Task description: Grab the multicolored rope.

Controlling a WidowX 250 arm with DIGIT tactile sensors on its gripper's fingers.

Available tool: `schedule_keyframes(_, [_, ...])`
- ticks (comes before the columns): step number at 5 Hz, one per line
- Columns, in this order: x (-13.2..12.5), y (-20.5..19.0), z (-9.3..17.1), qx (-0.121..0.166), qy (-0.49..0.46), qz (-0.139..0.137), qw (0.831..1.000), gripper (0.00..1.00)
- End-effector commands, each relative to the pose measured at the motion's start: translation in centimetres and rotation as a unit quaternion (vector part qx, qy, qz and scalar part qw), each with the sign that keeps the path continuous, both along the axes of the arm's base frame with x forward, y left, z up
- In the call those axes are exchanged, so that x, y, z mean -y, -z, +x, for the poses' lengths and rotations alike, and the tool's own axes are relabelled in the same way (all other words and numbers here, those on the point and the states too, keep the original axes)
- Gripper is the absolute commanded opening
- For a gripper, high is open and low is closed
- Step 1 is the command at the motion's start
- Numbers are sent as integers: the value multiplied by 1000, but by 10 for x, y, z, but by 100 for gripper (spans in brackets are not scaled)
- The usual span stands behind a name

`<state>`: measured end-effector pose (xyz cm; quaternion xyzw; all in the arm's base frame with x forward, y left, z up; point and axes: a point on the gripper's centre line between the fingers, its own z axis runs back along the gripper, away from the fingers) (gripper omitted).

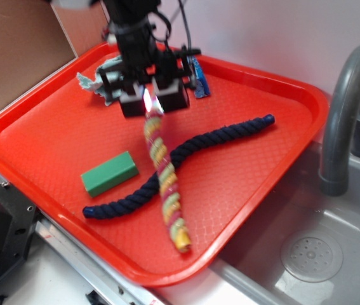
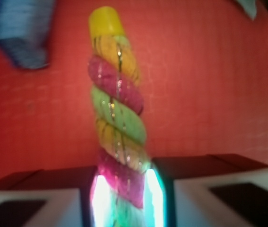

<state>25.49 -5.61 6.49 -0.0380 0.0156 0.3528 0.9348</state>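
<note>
The gripper (image 1: pixel 152 100) stood over the far part of the red tray (image 1: pixel 40 136), toward twelve o'clock, with its two black fingers (image 1: pixel 131 101) pressed against either side of the multicolored rope (image 1: pixel 165 184). In the wrist view the fingers (image 2: pixel 209 184) squeezed the rope (image 2: pixel 117 118) between lit pads, so the gripper (image 2: pixel 124 198) was clamped on the rope near one end, and the yellow cap of that end stuck out beyond the fingers. From the grip the rope ran down toward six o'clock across the tray, its other end lying near the tray's near rim. It crossed over the navy rope (image 1: pixel 218 136), which stretched from about three o'clock to eight o'clock. A green block (image 1: pixel 109 173) lay at nine o'clock of the crossing, just beside the navy rope. Behind the gripper, at eleven o'clock, sat a crumpled pale cloth (image 1: pixel 97 81), and at one o'clock of the gripper a blue object (image 1: pixel 199 77), too blurred to identify. A grey faucet (image 1: pixel 345 108) rose over the sink (image 1: pixel 313 254) at the right.
</note>
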Motion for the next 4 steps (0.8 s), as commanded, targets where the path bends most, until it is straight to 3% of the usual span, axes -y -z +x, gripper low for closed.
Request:
schedule_keyframes(1, [-21,-114,-20,75,182,-18,980,0])
schedule_keyframes(3, [-23,-168,-61,103,195,-22,975,0])
schedule_keyframes(4, [-21,-167,-66,81,188,-20,979,0])
